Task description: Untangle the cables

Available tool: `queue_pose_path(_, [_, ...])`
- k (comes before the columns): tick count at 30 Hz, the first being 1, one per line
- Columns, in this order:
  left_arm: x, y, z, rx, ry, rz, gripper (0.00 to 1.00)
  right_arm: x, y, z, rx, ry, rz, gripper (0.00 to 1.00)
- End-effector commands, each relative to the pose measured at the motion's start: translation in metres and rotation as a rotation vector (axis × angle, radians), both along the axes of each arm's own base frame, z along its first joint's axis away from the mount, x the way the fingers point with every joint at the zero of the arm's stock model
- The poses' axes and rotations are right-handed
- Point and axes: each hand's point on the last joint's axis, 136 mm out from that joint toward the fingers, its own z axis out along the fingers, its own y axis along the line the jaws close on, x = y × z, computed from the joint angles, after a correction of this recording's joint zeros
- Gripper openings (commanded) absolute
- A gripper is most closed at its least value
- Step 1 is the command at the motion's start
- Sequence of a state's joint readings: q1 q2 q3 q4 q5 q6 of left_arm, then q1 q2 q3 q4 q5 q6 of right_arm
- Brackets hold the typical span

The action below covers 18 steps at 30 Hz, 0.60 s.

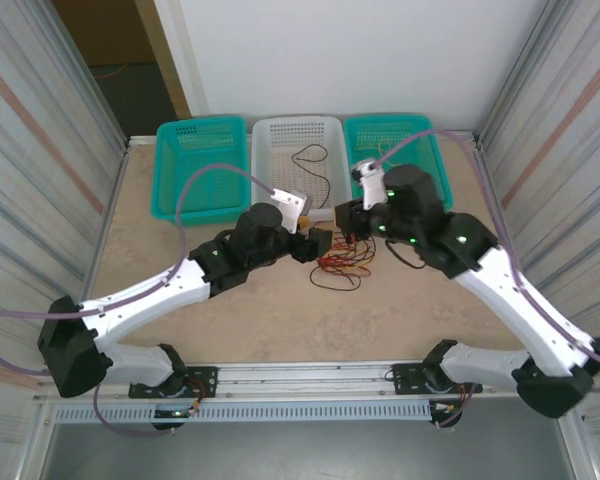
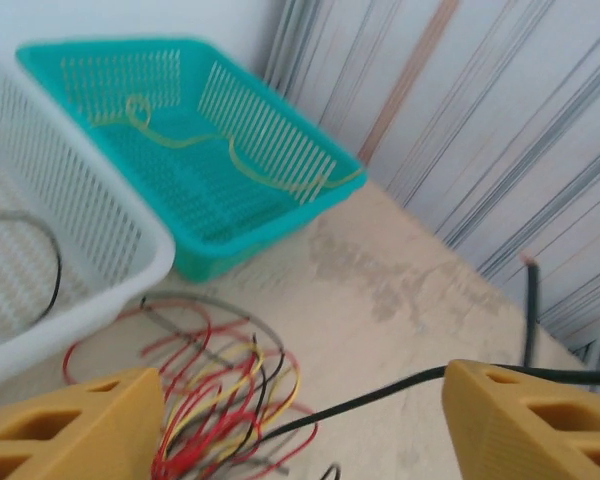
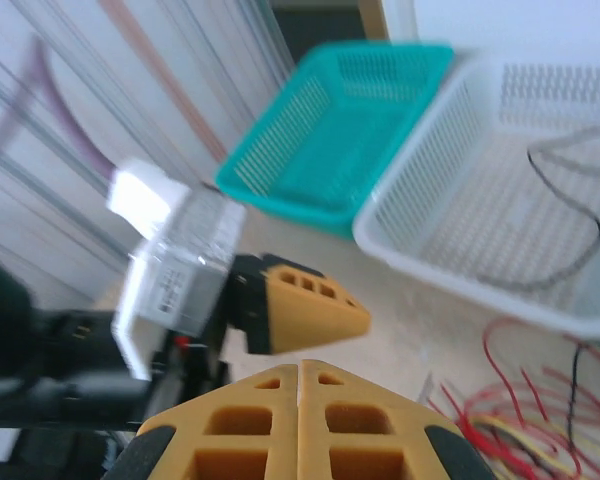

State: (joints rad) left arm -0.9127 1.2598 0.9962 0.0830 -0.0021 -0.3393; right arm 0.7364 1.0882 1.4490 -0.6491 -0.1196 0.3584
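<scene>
The cables (image 1: 342, 262) lie in a loose tangle of red, yellow and black strands on the table between my two grippers. In the left wrist view the tangle (image 2: 215, 400) sits by the left finger, and one black strand (image 2: 380, 400) runs out of it toward the right finger. My left gripper (image 1: 318, 243) (image 2: 300, 425) is open above the tangle with nothing gripped. My right gripper (image 1: 348, 222) (image 3: 298, 400) is shut, its tips pressed together, and no strand shows between them. The tangle (image 3: 525, 415) lies low on the right of the right wrist view.
Three baskets stand in a row at the back: a teal one (image 1: 195, 170), a white one (image 1: 290, 125) holding a black cable (image 1: 315, 165), and a teal one (image 1: 400, 140) holding a yellow cable (image 2: 230, 150). Corrugated walls close both sides.
</scene>
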Motion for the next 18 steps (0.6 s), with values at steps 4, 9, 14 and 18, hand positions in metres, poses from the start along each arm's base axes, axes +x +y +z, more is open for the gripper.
queue_pose_path(4, [-0.020,-0.009,0.035,-0.126,-0.130,-0.131,0.80,-0.005,0.013,0.037,0.120,-0.038,0.072,0.00])
queue_pose_path(9, [-0.019,-0.003,0.024,-0.126,-0.096,-0.101,0.71,-0.003,0.012,0.057,0.180,-0.061,0.090,0.00])
queue_pose_path(14, [-0.017,0.015,0.019,-0.099,-0.093,-0.029,0.76,0.002,0.007,0.054,0.182,-0.048,0.078,0.00])
queue_pose_path(18, [-0.010,0.042,0.013,-0.082,-0.065,0.083,0.85,0.004,0.003,0.049,0.179,-0.041,0.060,0.00])
